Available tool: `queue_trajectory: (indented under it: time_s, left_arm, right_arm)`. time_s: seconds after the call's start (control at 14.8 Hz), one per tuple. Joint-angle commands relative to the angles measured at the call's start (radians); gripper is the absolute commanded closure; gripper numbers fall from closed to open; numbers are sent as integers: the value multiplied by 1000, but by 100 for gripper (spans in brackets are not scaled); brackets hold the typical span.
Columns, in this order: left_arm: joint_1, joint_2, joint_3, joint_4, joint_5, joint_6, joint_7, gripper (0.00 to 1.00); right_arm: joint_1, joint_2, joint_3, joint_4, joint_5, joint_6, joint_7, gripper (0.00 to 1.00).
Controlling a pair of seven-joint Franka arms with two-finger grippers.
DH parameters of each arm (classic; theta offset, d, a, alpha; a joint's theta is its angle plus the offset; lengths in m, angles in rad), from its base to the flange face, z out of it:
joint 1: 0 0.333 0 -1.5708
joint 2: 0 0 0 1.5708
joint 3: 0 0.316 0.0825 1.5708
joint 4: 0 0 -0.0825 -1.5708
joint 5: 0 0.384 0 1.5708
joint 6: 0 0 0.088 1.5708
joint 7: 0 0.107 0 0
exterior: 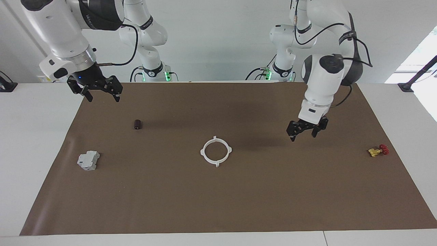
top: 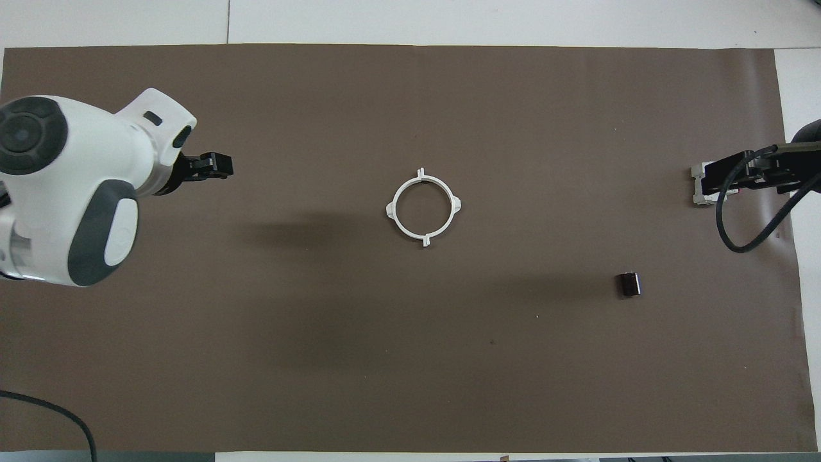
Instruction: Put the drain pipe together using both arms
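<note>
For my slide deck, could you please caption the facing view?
White plastic ring lies assembled mid-mat; left gripper and right gripper hang open above, empty.

The drain pipe (exterior: 216, 151) lies assembled as one ring at mid-mat (exterior: 218, 205) on the worktop (exterior: 30, 136). The block (exterior: 88, 160) and the cylinder (exterior: 137, 124) lie toward the right arm's end, the cylinder nearer to the robots. The valve (exterior: 378, 150) lies toward the left arm's end.
</note>
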Motion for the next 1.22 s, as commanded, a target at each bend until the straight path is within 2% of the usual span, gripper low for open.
queue_trajectory:
  time_s: [0.0,0.47,0.81,1.15]
  left_arm:
    - [85,-90,-9,-24,-53,-89,161,0]
    - [154,-79,-1,236,-64,-401,282,0]
    - [177,-51,1,364,-91,-536,308,0]
    - [211,-85,0,334,-91,-579,397,0]
  right_arm:
    - [1,-5,5,15,22,-31,-40,0]
    - [1,-5,25,17,30,-46,-42,0]
    - [0,-5,23,17,31,-31,-42,0]
    - [-7,-5,23,17,34,-28,-40,0]
